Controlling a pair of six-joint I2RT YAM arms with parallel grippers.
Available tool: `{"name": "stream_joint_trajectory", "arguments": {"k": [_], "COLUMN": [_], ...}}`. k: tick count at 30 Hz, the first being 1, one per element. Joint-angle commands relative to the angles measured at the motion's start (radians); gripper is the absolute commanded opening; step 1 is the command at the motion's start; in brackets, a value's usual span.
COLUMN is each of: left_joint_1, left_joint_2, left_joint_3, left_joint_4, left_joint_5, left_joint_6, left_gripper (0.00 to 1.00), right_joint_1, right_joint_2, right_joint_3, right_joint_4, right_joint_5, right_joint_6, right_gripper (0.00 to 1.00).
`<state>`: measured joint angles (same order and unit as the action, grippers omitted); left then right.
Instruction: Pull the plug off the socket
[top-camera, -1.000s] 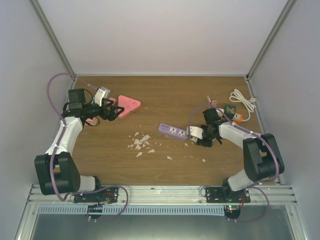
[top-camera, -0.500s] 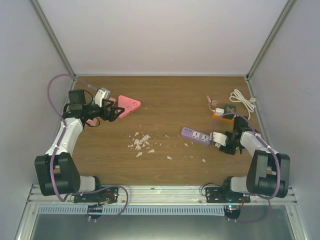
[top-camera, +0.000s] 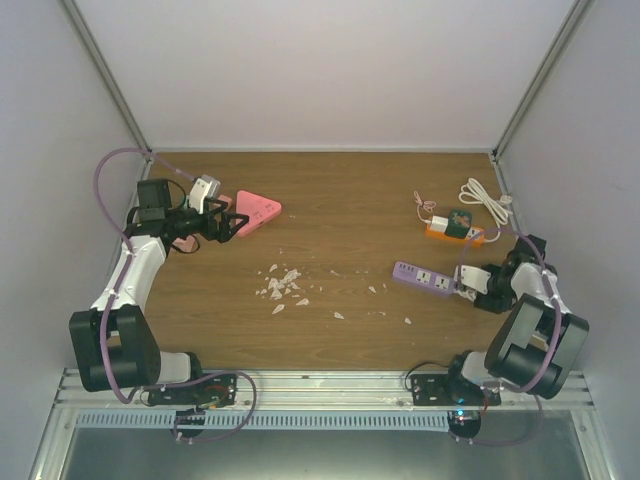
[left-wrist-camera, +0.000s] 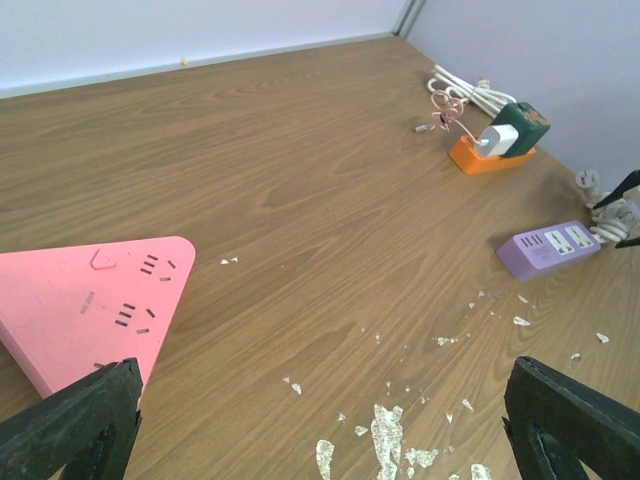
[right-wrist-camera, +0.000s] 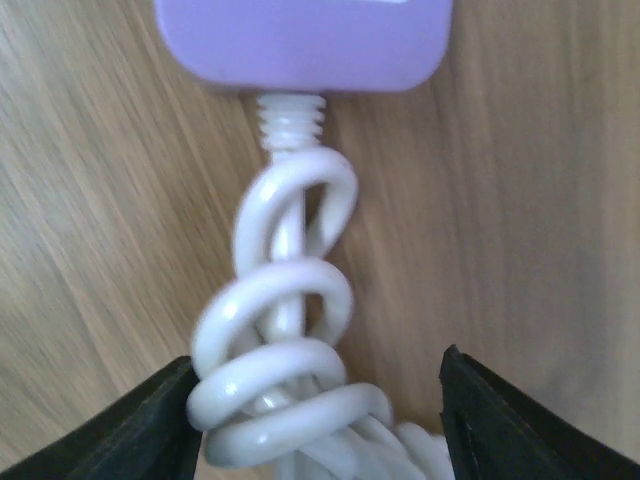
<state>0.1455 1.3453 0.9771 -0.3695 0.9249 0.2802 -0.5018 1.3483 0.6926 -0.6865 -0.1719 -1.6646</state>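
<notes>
The orange socket lies at the back right of the table with a white plug and a green adapter stuck in its top. The left wrist view shows the socket and the plug far off. My right gripper is in front of the socket, at the cord end of the purple power strip. Its jaws stand open around the strip's coiled white cord, with a gap on the right side. My left gripper hangs wide open and empty at the far left.
A pink triangular power strip lies beside the left gripper. A looped white cable and a thin pink cable lie behind the socket. White scraps litter the table's middle. The enclosure's right wall is close to the right arm.
The right arm has dragged the purple power strip to the right by its cord, and its jaws have since widened. The left arm has not moved.
</notes>
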Motion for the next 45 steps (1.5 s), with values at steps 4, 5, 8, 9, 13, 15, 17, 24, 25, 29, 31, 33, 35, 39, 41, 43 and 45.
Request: {"name": "stream_joint_trajectory", "arguments": {"k": [4,5,8,9,13,15,17,24,25,29,31,33,35,39,41,43,45], "left_joint_1": [-0.004,-0.004,-0.004,-0.004,-0.004,-0.004,-0.003,-0.003,-0.004,-0.003,-0.003,-0.002,-0.003,-0.003,-0.003,-0.003,-0.003], "left_joint_2": [0.003,0.003,0.002,0.002,0.001,-0.002,-0.004,-0.005,-0.003,0.0,0.004,0.009,0.015,0.023,0.03,0.033,0.036], "left_joint_3": [0.005,0.005,0.006,0.006,0.003,0.0,0.0,0.003,0.004,0.002,0.006,0.01,0.014,0.012,0.014,0.014,0.015], "left_joint_4": [0.045,0.045,0.047,0.046,0.049,0.05,0.051,0.051,0.05,0.048,0.048,0.047,0.047,0.047,0.045,0.046,0.048], "left_joint_5": [0.027,0.03,0.039,0.044,0.049,0.049,0.051,0.054,0.055,0.055,0.056,0.059,0.063,0.067,0.07,0.072,0.073], "left_joint_6": [0.004,0.004,0.002,0.001,0.0,0.001,0.002,0.002,0.002,0.006,0.005,0.005,0.004,0.003,0.004,0.003,0.001], "left_gripper": [0.99,0.99,0.99,0.99,0.99,0.99,0.99,0.99,0.99,0.99,0.99,0.99,0.99,0.99,0.99,0.99,0.99], "right_joint_1": [-0.023,-0.023,-0.023,-0.023,-0.024,-0.024,-0.024,-0.025,-0.025,-0.026,-0.026,-0.026,-0.026,-0.023,-0.02,-0.014,-0.002], "right_joint_2": [0.003,-0.002,-0.002,0.008,0.09,0.137,0.191,0.412,0.44,0.516,0.547,0.575,0.6,0.642,0.658,0.669,0.674], "right_joint_3": [0.151,0.173,0.256,0.288,0.41,0.469,0.511,0.665,0.686,0.699,0.692,0.688,0.686,0.695,0.691,0.68,0.669], "right_joint_4": [-0.116,-0.136,-0.182,-0.189,-0.182,-0.169,-0.156,-0.105,-0.104,-0.079,-0.07,-0.049,-0.022,0.016,0.021,0.026,0.033], "right_joint_5": [-0.087,-0.109,-0.174,-0.19,-0.237,-0.252,-0.253,-0.236,-0.236,-0.198,-0.169,-0.143,-0.125,-0.12,-0.122,-0.126,-0.127], "right_joint_6": [-0.023,-0.016,0.023,0.045,0.146,0.19,0.225,0.386,0.41,0.415,0.4,0.396,0.397,0.404,0.401,0.394,0.395], "right_gripper": [0.8,0.81,0.83,0.85,0.89,0.89,0.89,0.8,0.77,0.73,0.72,0.7,0.69,0.67,0.67,0.67,0.67]}}
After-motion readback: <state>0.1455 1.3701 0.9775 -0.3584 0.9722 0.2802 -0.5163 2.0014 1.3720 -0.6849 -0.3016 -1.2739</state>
